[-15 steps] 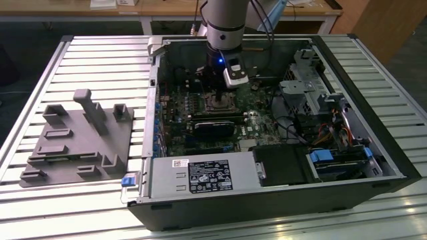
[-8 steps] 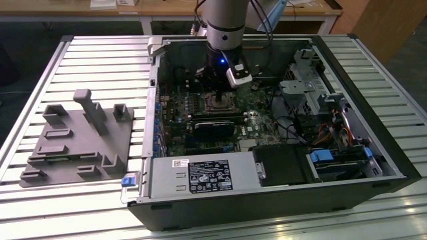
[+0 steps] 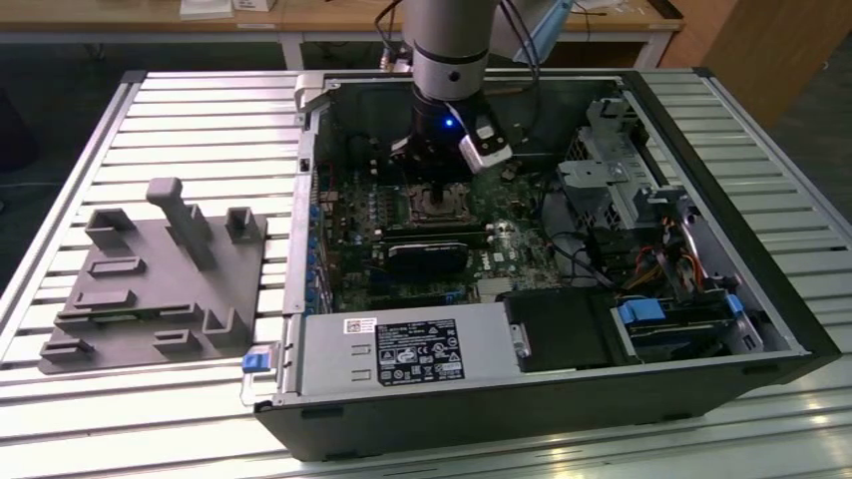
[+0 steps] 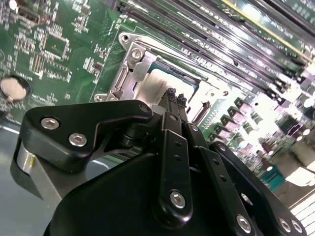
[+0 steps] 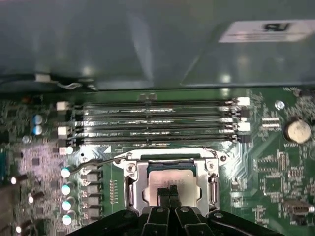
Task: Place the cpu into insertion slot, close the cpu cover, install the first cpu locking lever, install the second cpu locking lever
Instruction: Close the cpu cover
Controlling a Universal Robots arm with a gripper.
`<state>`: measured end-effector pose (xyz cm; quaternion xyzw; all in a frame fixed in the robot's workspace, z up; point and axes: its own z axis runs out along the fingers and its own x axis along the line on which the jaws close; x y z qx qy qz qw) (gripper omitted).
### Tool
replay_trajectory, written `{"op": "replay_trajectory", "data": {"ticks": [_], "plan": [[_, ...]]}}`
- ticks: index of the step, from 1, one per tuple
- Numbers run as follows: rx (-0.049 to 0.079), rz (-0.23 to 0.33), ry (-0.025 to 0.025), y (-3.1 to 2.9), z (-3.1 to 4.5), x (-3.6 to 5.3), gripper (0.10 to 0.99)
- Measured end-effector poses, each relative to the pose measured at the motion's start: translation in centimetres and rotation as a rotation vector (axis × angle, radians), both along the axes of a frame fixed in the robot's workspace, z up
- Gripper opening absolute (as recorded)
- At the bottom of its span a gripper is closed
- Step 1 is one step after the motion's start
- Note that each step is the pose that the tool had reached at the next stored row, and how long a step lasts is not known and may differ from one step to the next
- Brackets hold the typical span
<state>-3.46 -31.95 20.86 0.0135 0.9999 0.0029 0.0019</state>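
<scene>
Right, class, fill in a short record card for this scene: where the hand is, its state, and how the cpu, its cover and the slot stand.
setting: open computer case on a slatted table, green motherboard inside
hand: shut, tips over the cpu, contact unclear
cpu: seated in the insertion slot, pale top showing through the cover's cut-out
cpu cover: lying flat over the cpu
wire lever: runs out from the slot's corner
aside: grey fixture block, exterior view's left

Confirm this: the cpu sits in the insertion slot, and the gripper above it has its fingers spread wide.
Wrong on the fingers: the gripper has them closed together, as the first wrist view shows. The cpu does sit in the insertion slot.
</scene>
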Motion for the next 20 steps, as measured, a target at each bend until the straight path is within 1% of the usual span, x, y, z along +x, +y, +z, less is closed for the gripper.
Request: {"op": "replay_trajectory", "data": {"ticks": [2,6,8,10,11,13,17,20], "plan": [[0.000,0.026,-0.0001,0.00,0.00,-0.01,0.106],[0.000,0.028,-0.0010,0.00,-0.02,-0.08,0.106],[0.000,0.026,-0.0047,-0.01,-0.07,-0.16,0.106],[0.000,0.021,-0.0095,-0.01,-0.13,-0.19,0.106],[0.000,0.017,-0.0114,-0.01,-0.16,-0.20,0.106],[0.000,0.002,-0.0129,-0.01,-0.21,-0.19,0.106],[-0.001,-0.055,-0.0130,-0.01,-0.25,-0.22,0.106],[-0.001,-0.065,-0.0135,-0.01,-0.26,-0.63,0.106]]}}
